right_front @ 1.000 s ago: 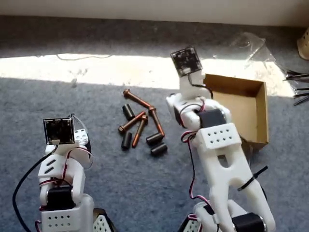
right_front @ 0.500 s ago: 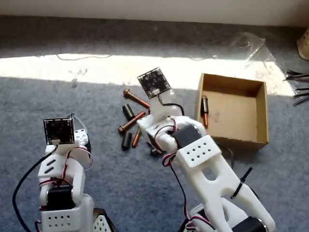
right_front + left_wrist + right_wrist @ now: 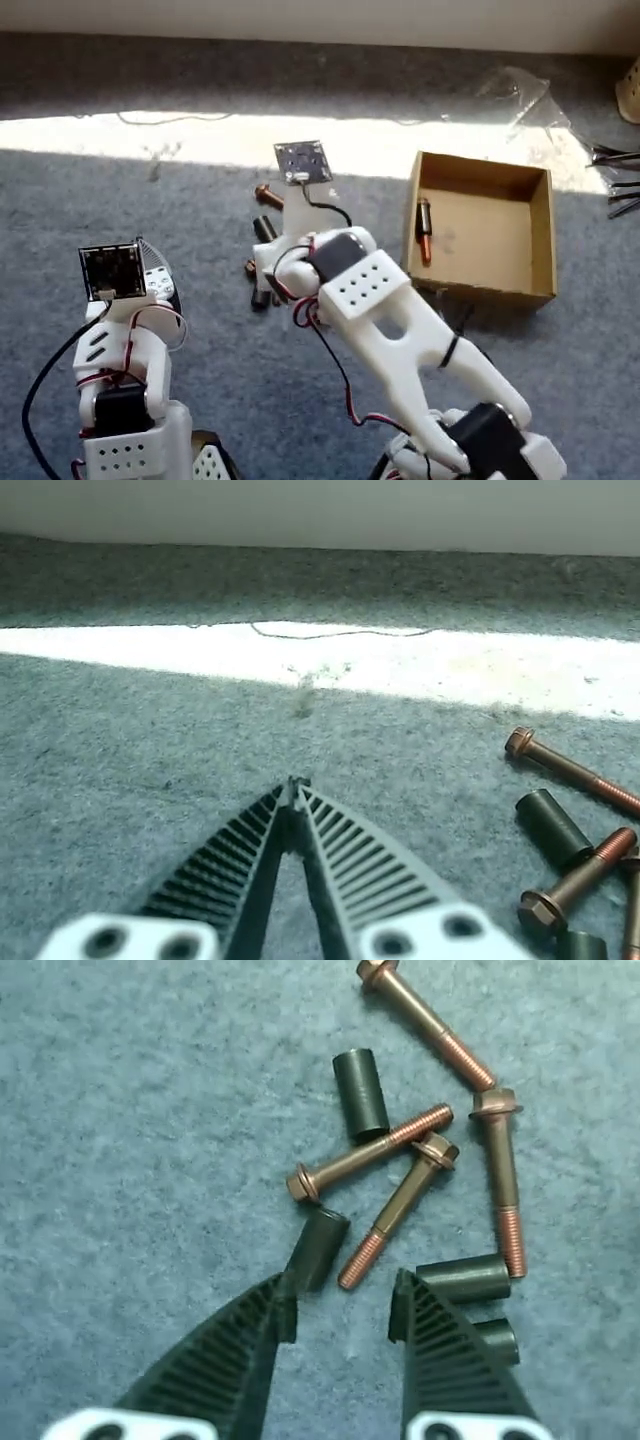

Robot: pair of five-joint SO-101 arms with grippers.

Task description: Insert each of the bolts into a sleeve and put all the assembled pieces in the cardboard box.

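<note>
High view: cardboard box (image 3: 490, 240) sits right of centre on the grey carpet (image 3: 200, 210). One assembled piece (image 3: 424, 231), a bolt in a sleeve, lies inside along the box wall nearest the pile. Right arm (image 3: 370, 295) leans over the loose pile and covers most of it. Parts of two bolts and two dark sleeves (image 3: 264, 228) poke out past the arm. Left arm (image 3: 125, 400) is at lower left, well apart from the pile. A clear plastic bag (image 3: 515, 90) lies beyond the box.

Left wrist view: left gripper (image 3: 293, 798) is closed, tips meeting, nothing between them, over bare carpet. Off to one side lie two copper bolts (image 3: 575, 770) with an upper sleeve (image 3: 550, 825) between them. A sunlit strip (image 3: 300, 660) crosses the carpet farther out.

Right wrist view: right gripper (image 3: 343, 1305) is partly open and holds nothing, low over the pile. Four loose bolts (image 3: 370, 1155) and four loose sleeves (image 3: 361, 1093) lie scattered, none joined. The nearest sleeve (image 3: 318, 1248) lies just beside one fingertip (image 3: 283, 1305); cannot tell if they touch. One bolt's threaded end (image 3: 355, 1260) points into the gap between the jaws. Two more sleeves (image 3: 465, 1278) lie by the other finger.
</note>
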